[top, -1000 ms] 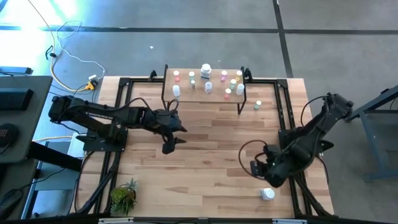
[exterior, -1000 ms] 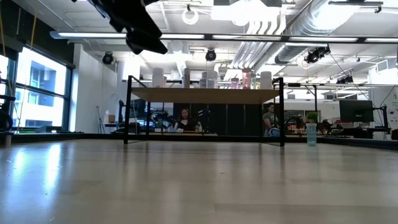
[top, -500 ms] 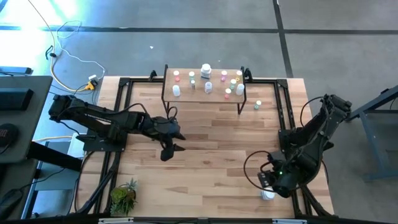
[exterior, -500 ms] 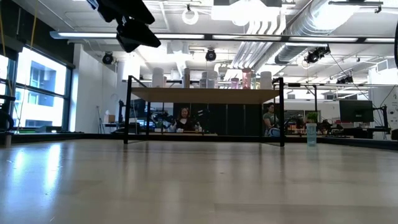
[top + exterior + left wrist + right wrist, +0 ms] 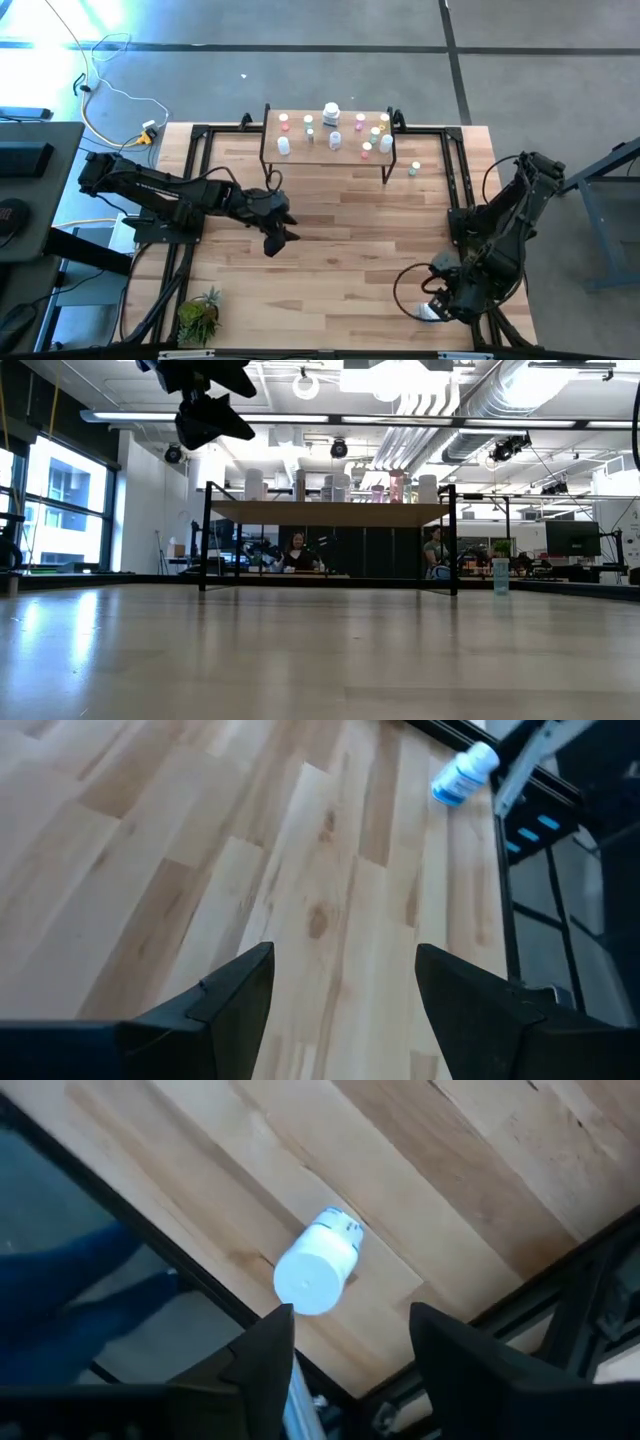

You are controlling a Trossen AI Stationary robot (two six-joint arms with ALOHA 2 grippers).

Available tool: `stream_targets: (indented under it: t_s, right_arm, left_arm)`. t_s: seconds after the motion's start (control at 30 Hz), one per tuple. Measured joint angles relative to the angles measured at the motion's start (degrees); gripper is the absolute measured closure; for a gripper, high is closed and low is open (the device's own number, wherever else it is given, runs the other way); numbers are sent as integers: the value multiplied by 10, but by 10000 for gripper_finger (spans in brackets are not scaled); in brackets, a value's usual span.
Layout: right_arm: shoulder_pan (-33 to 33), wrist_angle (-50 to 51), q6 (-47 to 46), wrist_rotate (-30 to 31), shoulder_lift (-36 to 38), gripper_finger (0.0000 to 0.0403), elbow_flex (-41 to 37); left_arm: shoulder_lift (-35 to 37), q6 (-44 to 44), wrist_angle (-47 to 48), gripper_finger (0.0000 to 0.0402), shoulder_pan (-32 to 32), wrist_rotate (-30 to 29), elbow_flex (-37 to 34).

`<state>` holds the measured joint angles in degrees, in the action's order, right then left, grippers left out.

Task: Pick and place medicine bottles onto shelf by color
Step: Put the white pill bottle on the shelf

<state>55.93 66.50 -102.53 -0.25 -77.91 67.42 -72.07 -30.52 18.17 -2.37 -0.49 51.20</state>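
The shelf stands at the table's far edge with several small medicine bottles on its top board. A green-capped bottle stands on the table beside the shelf's right legs. A larger white bottle stands on the table near the near right corner. My right gripper hangs open above it, pointing steeply down, with its fingers clear of the bottle. My left gripper hovers open and empty over the table's left middle, high in the low view.
A black metal frame rail runs along the table's right side, close to the white bottle. A small potted plant sits at the near left corner. Bare planks lie between the two arms. People sit in the room behind the shelf.
My right gripper has swung toward the table's near edge and now hangs over the larger white bottle, its wrist rolling on the way. My left gripper has shifted a little toward the near edge and rolled about its own axis. No bottle has moved.
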Motion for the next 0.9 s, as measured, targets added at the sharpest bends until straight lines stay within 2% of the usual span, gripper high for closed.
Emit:
stream_targets:
  t_s: [0.13,0.3,0.53,0.9]
  right_arm:
    - [12,0,39,5,-2,181,0]
    - [42,-16,137,25,-27,147,0]
    - [69,-74,245,42,-93,144,0]
    - [71,-79,255,42,-160,144,0]
  left_arm:
    - [0,-26,0,167,0,-28,0]
    - [0,-49,0,167,0,-40,0]
    - [0,-75,0,167,-11,-79,0]
    - [0,-85,0,167,-34,-114,0]
